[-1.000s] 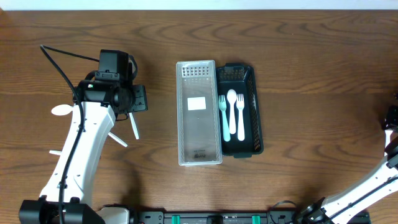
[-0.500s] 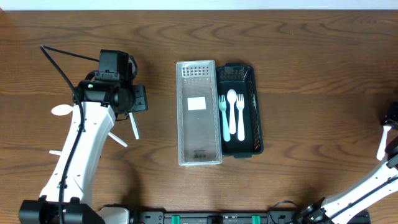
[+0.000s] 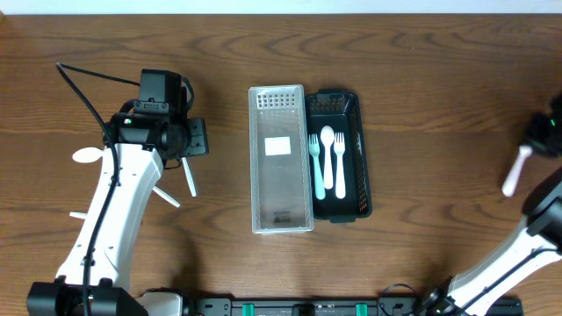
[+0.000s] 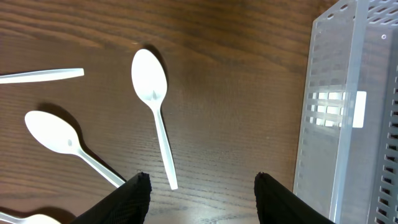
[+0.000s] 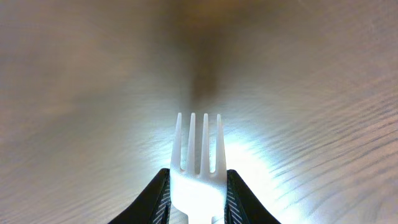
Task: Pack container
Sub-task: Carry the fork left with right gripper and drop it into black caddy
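A black basket (image 3: 351, 204) sits at the table's middle and holds a teal fork (image 3: 314, 162), a white spoon (image 3: 327, 158) and another white fork (image 3: 339, 164). A clear plastic container (image 3: 281, 197) lies against its left side, and shows again as the clear container (image 4: 348, 112) in the left wrist view. My right gripper (image 3: 537, 140) at the far right edge is shut on a white fork (image 3: 514, 171), tines (image 5: 198, 143) sticking out between its fingertips (image 5: 158, 193). My left gripper (image 4: 202, 186) stands open above loose white spoons (image 4: 149, 81), holding nothing.
White cutlery lies on the wood around the left arm: a spoon (image 3: 88, 155), a handle (image 3: 189, 178) and further pieces (image 3: 167, 197). The left wrist view shows a second spoon (image 4: 53, 130) and a knife-like handle (image 4: 43, 76).
My right gripper has come in from the right edge, moving left and toward the back with the white fork in it. The left arm has not moved.
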Robot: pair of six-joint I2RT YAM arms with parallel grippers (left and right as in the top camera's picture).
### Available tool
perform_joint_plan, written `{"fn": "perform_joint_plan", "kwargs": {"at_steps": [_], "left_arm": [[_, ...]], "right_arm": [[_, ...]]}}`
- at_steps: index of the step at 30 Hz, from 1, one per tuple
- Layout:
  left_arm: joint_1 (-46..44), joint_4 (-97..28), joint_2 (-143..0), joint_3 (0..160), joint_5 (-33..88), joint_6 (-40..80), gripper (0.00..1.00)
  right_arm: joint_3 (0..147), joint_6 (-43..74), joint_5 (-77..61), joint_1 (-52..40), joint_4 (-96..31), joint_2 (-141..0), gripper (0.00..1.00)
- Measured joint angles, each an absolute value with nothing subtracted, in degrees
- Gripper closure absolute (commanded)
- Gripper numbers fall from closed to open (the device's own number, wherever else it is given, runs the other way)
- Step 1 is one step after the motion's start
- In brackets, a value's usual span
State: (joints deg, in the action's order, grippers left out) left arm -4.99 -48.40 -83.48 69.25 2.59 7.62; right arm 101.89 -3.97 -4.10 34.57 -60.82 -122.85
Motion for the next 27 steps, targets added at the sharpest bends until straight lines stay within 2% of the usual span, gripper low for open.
{"fn": "perform_joint_plan", "kwargs": {"at_steps": [6,9,16,21,22,24,27], "left_arm": [[-4.99,-48.18,-83.48,69.25,2.59,7.62,0.43],[-4.99,-48.18,-83.48,69.25,2.59,7.62,0.43],[-4.99,-48.18,-83.48,69.25,2.59,7.62,0.44],[-4.99,-48.25,-83.48,69.25,2.59,7.62,0.43],[-4.99,-48.27,-83.48,69.25,2.59,7.62,0.35],[-4.99,-48.31,-83.48,69.25,2.59,7.4,0.26],[-4.99,-48.4,-83.48,69.25,2.59,7.44,0.23]], "right_arm": [[102.08,-0.82,-4.45,17.43,-63.46,-107.68,0.99],[102.3,1.69,-4.93,5.69,-65.04,-103.33,0.99],[102.3,6.72,-5.61,-14.72,-66.63,-104.16,0.99],[102.3,11.49,-5.65,-22.76,-66.89,-108.29,0.98],[102.3,12.25,-5.58,-23.57,-67.0,-109.45,0.98],[102.3,13.37,-5.56,-24.56,-67.72,-111.96,0.94],[102.26,14.48,-5.56,-25.1,-69.43,-115.63,0.88]]}}
